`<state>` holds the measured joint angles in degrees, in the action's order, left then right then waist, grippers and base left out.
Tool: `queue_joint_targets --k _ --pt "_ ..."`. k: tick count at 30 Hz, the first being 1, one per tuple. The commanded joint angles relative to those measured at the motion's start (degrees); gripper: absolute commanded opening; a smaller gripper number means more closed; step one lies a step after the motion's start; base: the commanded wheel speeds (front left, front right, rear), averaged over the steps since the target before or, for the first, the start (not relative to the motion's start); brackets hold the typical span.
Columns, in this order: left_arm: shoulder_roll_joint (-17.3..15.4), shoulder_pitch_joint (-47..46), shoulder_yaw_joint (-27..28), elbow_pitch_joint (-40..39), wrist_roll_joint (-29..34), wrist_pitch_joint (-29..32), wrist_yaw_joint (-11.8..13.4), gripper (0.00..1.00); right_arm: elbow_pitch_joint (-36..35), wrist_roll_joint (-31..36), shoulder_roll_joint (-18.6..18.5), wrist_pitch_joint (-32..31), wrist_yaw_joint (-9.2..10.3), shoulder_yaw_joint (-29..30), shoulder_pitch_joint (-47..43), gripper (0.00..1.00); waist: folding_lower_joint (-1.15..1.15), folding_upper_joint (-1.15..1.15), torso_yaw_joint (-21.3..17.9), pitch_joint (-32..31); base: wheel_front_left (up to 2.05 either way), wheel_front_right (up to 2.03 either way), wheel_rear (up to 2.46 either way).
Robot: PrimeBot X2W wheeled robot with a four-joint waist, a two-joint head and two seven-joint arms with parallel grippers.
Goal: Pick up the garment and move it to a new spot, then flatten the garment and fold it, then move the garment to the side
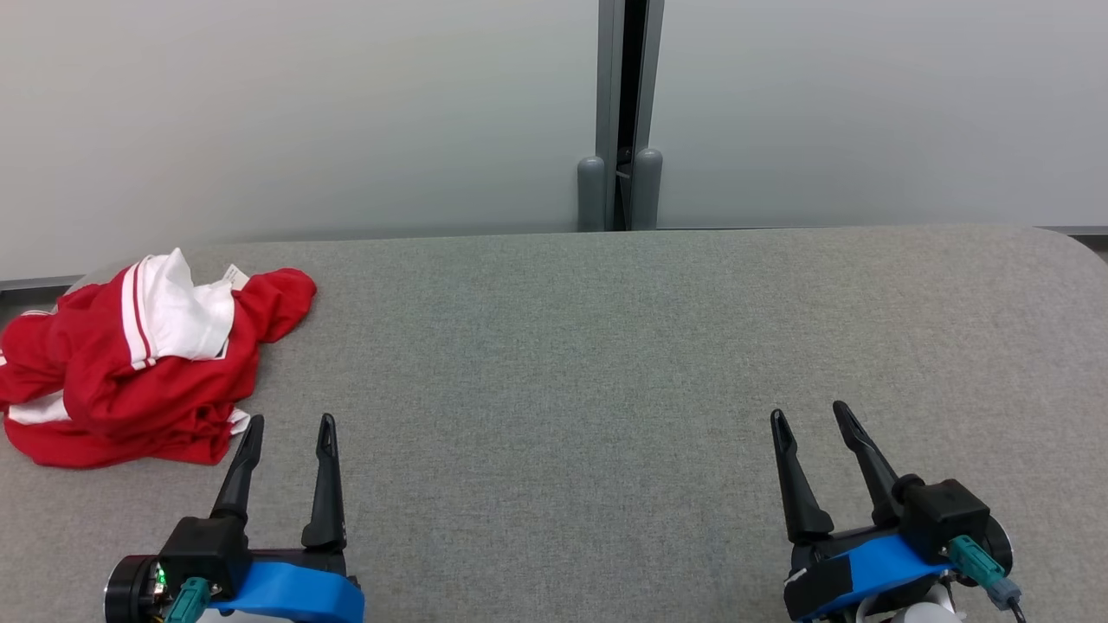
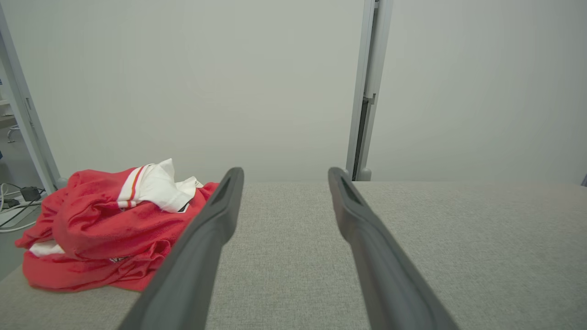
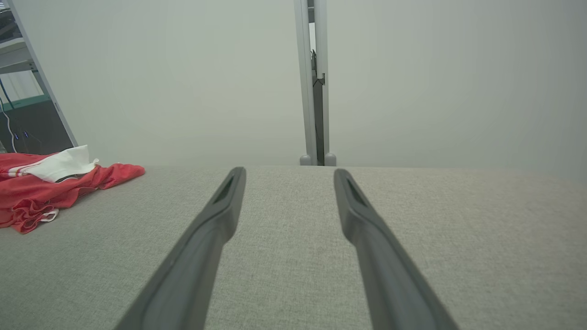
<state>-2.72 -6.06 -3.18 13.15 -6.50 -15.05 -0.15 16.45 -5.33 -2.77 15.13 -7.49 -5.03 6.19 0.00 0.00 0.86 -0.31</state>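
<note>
A crumpled red garment point(image 1: 130, 381) with white panels and stripes lies bunched at the far left of the grey table point(image 1: 606, 346). It also shows in the left wrist view as the garment point(image 2: 105, 229) and far left in the right wrist view as the garment point(image 3: 41, 188). My left gripper point(image 1: 291, 424) hovers open just right of the heap's near edge, its left fingertip close to the cloth but apart from it. Over bare table at the lower right, my right gripper point(image 1: 809, 414) stands open with nothing between its fingers.
Pale partition panels rise behind the table, joined by a grey post point(image 1: 620, 112) with two rounded feet. The table's rounded right corner point(image 1: 1073, 242) shows at the far right. Cables point(image 2: 13, 206) lie on the floor left of the table.
</note>
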Motion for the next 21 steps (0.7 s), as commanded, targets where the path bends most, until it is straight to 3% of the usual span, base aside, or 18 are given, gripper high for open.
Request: queue_joint_targets --k 1,10,21 --pt "-0.31 -0.23 0.21 0.11 -0.02 -0.20 -0.13 1.00 0.11 -0.29 -0.19 0.04 0.00 0.05 0.58 1.00 0.00 0.00 0.00 0.03 0.00 0.00 0.00" --pt "-0.30 -0.89 0.90 0.38 0.58 -0.20 -0.04 1.00 -0.70 -0.85 -0.18 0.04 0.00 0.26 0.33 1.00 0.00 0.00 2.50 0.45 0.00 0.00 0.00" --pt "-0.29 -0.99 2.40 0.41 1.08 -0.20 -0.28 1.00 -1.37 -0.90 -0.17 0.04 0.01 0.01 0.01 1.00 0.00 0.00 11.33 1.49 0.00 0.00 0.00"
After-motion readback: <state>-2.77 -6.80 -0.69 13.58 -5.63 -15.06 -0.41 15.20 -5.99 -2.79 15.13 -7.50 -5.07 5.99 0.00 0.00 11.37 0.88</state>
